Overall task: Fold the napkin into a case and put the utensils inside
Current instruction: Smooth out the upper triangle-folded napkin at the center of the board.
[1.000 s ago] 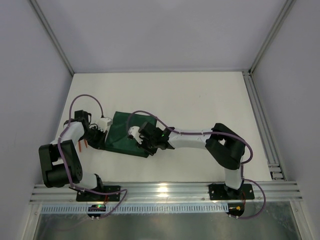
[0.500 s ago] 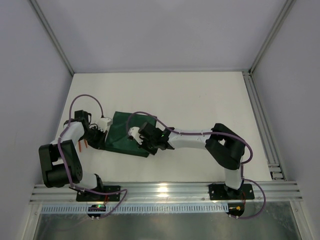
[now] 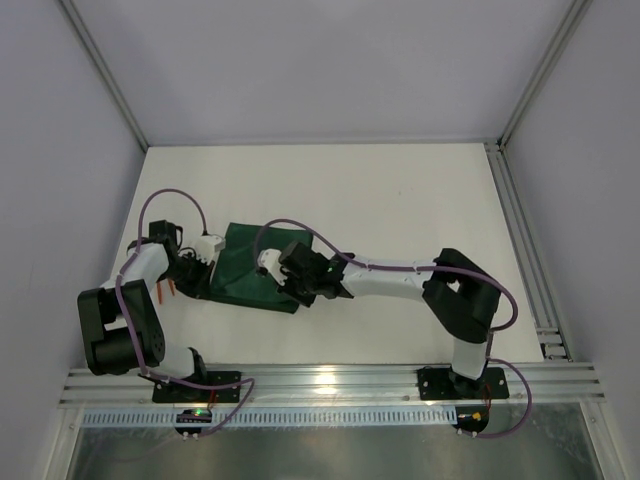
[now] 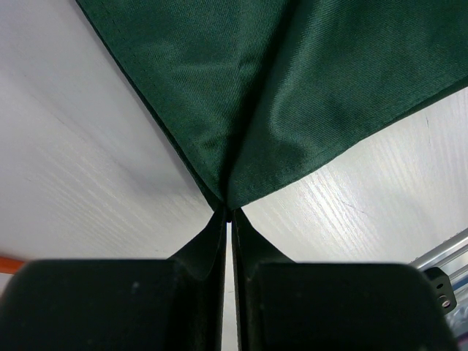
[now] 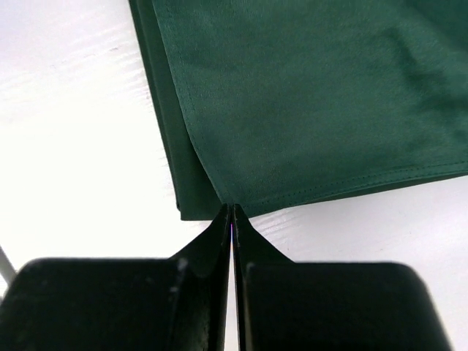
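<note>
white table [image 3: 400, 210]: left claw [image 4: 229, 212] and right claw [image 5: 232, 208] pinch the napkin [image 4: 292, 88].

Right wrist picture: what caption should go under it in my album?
Right gripper shut on a corner of the folded dark green napkin on the white table.

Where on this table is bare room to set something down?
Free: the far strip of the table between the napkin and the back wall, and the patch between right arm and side rail. Crowded: near left, where left gripper and right gripper pinch the napkin, orange utensils beside the left arm.
</note>
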Tool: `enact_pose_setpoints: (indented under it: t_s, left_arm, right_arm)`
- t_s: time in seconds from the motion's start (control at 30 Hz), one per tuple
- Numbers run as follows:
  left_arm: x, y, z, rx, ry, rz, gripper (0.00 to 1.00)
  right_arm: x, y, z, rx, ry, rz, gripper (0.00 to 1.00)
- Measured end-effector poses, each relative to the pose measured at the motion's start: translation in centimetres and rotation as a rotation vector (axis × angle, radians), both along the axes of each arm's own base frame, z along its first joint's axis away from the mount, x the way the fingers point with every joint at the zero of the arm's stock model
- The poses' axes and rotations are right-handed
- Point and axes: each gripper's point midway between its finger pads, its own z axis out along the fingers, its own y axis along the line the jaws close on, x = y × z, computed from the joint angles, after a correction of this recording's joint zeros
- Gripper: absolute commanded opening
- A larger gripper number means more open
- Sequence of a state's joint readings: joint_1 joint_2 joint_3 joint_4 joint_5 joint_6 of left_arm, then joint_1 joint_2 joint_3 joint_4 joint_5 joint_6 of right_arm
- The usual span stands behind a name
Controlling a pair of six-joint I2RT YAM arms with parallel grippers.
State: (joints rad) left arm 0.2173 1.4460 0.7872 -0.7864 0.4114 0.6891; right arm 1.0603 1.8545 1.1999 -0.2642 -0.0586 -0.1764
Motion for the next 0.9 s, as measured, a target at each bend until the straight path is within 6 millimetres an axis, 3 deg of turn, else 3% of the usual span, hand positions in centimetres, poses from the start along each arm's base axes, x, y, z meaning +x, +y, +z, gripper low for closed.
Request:
enact_pose_setpoints:
  t_s: [0.2, 0.3, 0.7, 0.87, 0.9]
  left_arm:
    - [0.0, 0.0, 0.0, 0.000, 0.000, 0.000, 0.03]
    - [0.0, 0.0, 0.1, 0.000, 0.000, 0.000, 0.04]
    - [-0.3, 0.3, -0.2, 0.018, 0.008, 0.002, 0.03]
    - [-0.4, 0.5, -0.3, 0.031, 0.014, 0.003, 0.03]
    - [-0.5, 0.5, -0.3, 0.032, 0.014, 0.002, 0.03]
  right_arm:
    - [-0.4, 0.5, 2.4, 0.066, -0.003, 0.013, 0.04]
    - [-0.9, 0.6, 2.6, 0.088, 0.016, 0.020, 0.04]
    - [-3.9, -0.8, -2.3, 0.062, 0.144, 0.047, 0.04]
    - [-3.7, -0.4, -2.2, 0.077, 0.140, 0.043, 0.04]
    - [-3.7, -0.5, -2.2, 0.076, 0.140, 0.042, 0.11]
